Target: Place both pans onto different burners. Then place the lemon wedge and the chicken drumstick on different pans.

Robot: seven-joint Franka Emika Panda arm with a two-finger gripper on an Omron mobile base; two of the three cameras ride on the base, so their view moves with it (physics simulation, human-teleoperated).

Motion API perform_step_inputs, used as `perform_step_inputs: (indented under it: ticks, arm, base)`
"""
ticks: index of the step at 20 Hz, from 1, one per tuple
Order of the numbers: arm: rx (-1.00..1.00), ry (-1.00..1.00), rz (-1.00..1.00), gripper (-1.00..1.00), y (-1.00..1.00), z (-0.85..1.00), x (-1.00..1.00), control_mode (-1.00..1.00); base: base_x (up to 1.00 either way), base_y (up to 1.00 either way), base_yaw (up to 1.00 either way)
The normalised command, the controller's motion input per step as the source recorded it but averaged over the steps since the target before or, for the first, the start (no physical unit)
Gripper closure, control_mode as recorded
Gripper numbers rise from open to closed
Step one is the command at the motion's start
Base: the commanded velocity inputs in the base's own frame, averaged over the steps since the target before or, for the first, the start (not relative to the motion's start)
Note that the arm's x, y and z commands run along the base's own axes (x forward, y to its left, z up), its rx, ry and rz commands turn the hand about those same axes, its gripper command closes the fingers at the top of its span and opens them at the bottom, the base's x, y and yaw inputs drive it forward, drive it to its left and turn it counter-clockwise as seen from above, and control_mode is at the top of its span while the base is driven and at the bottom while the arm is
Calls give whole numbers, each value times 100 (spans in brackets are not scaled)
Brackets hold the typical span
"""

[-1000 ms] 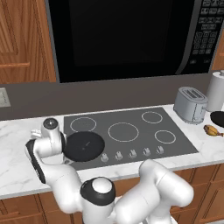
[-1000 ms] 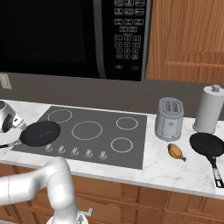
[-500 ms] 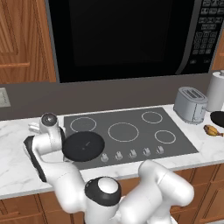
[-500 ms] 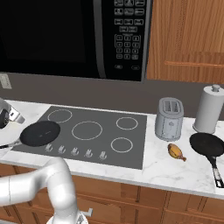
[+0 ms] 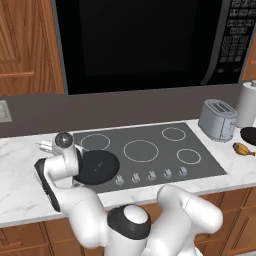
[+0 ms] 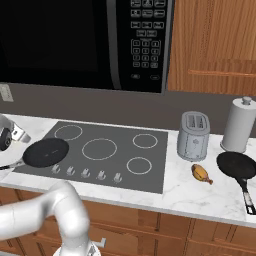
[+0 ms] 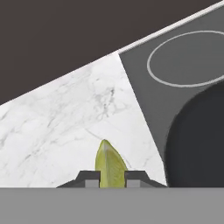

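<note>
Matte black pan [image 5: 96,167] on smooth dark grey glass cooktop [image 6: 107,150]; veined white marble counter [image 7: 65,122], polished; brushed-metal toaster [image 6: 193,136]; warm wood-grain cabinets [image 6: 215,45]; glossy black microwave door [image 5: 135,42]; waxy yellow-green lemon wedge [image 7: 109,168].

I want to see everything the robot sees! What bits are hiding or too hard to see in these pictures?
- Lemon wedge: hand view, its lower end sits hidden between the gripper fingertips.
- Pan on the cooktop: hand view, cut off by the right edge.
- Second pan: left base view, cut off by the right edge.
- Chicken drumstick: right base view, too small for fine detail to show.
</note>
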Motion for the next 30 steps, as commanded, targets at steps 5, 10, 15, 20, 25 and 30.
perform_step_inputs:
  ticks: [5, 10, 15, 20, 25, 30]
  arm:
    - [0, -6, 0, 100, -47, 0, -36, -100]
    - [0, -3, 0, 100, -45, 0, -26, -100]
    - [0, 0, 0, 100, -34, -5, -2, -100]
    - [4, 0, 0, 100, -32, -13, 0, -100]
    - [3, 0, 0, 100, -28, -12, 0, -100]
    - [2, 0, 0, 100, -29, -7, -3, -100]
  base:
    - [0, 0, 0]
    - [0, 0, 0]
    - [0, 0, 0]
    - [0, 0, 0]
    - [0, 0, 0]
    - [0, 0, 0]
